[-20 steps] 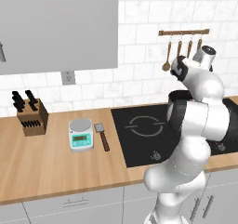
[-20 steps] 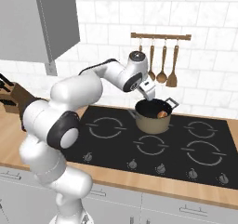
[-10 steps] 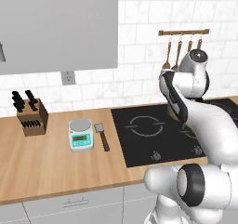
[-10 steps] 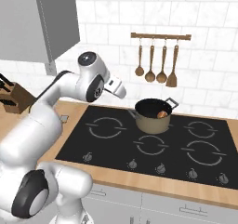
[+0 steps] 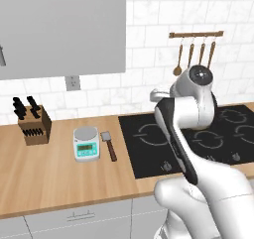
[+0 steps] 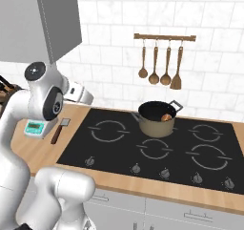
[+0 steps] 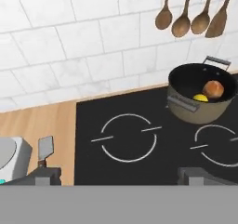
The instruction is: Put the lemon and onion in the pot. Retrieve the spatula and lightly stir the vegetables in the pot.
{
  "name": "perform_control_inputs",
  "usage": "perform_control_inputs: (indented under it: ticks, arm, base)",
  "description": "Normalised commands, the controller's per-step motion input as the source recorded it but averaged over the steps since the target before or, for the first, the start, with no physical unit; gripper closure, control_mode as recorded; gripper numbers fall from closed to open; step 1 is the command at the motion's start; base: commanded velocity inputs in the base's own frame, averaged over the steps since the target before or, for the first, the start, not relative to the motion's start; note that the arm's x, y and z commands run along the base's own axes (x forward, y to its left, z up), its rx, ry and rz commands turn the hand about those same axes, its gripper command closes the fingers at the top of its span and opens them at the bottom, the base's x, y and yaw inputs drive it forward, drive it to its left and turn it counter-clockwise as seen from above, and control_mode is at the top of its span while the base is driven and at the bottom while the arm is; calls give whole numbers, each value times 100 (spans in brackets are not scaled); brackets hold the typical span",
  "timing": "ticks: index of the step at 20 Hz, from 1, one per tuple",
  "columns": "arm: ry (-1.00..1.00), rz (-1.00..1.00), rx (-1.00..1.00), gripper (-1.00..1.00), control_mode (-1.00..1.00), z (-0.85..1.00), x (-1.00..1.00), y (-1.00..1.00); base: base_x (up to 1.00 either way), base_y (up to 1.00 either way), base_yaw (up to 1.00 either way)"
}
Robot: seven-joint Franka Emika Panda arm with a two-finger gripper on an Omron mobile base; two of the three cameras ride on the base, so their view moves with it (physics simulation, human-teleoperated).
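Sitting in the pot [image 7: 201, 108] are the onion [image 7: 213, 89] and a small yellow lemon [image 7: 200, 98], touching each other against the dark inside. That pot stands on the black stove [image 6: 157, 148], on a rear burner below the rack of hanging spoons [image 6: 159, 57].

Left of the stove, on the wooden counter [image 5: 54, 171], lies the spatula [image 5: 108, 144], flat, its grey blade toward the wall and its dark handle toward the counter's front edge. It lies just beside the kitchen scale [image 5: 86, 143], on the side nearer the stove, and nothing touches it. Farther left of the scale stands a knife block [image 5: 33, 125].

My gripper [image 7: 118, 174] hangs above the stove's left front burner, between the spatula and the pot and well apart from both. Its two fingertips [image 7: 44, 174] stand wide apart with nothing between them, so I am holding nothing.
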Motion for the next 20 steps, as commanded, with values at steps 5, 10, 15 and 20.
perform_control_inputs:
  ticks: [5,10,15,20]
  arm:
    - [16,18,0,-100,-100,-10,-43,100]
    - [1,13,0,-100,-100,-62,-45,95]
    - [1,5,-2,-100,-100,-86,-16,65]
    - [14,0,0,-100,-100,-63,39,20]
  base:
    - [0,0,0]
    - [0,0,0]
    - [0,0,0]
    - [0,0,0]
